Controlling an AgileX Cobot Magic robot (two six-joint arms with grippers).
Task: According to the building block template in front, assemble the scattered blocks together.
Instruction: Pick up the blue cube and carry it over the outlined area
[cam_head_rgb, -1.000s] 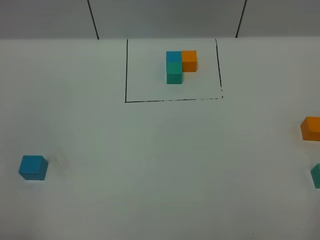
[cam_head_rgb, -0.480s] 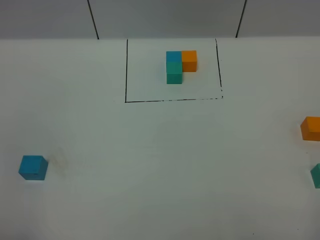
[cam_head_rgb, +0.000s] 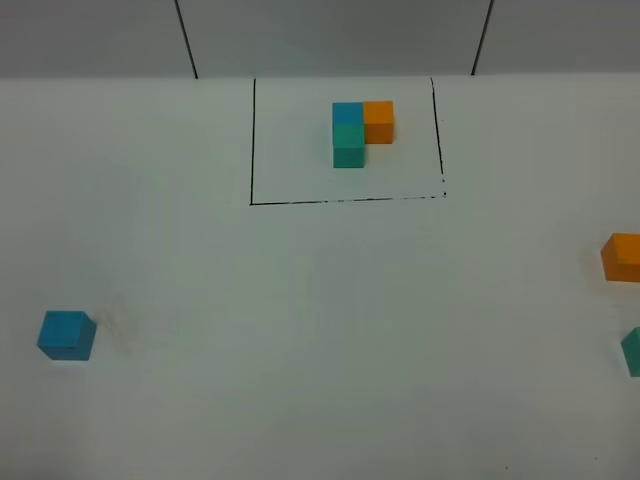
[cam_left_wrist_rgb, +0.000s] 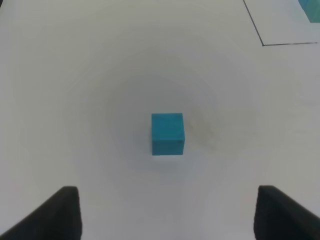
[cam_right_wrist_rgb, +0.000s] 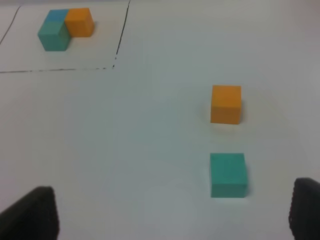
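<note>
The building block template (cam_head_rgb: 358, 130) sits inside a thin black drawn rectangle at the back middle: blue, teal-green and orange cubes in an L; it also shows in the right wrist view as the template (cam_right_wrist_rgb: 64, 28). The loose blue block (cam_head_rgb: 66, 335) lies at the front left. In the left wrist view that blue block (cam_left_wrist_rgb: 167, 133) rests ahead of my left gripper (cam_left_wrist_rgb: 170, 215), which is open and empty. The loose orange block (cam_right_wrist_rgb: 226, 103) and teal-green block (cam_right_wrist_rgb: 228, 174) lie ahead of my right gripper (cam_right_wrist_rgb: 172, 212), open and empty. Neither arm shows in the high view.
The white table (cam_head_rgb: 320, 300) carries the black frame line (cam_head_rgb: 345, 200). The orange block (cam_head_rgb: 622, 256) and teal-green block (cam_head_rgb: 632, 351) sit at the right edge of the high view, partly cut off. A grey wall runs behind the table.
</note>
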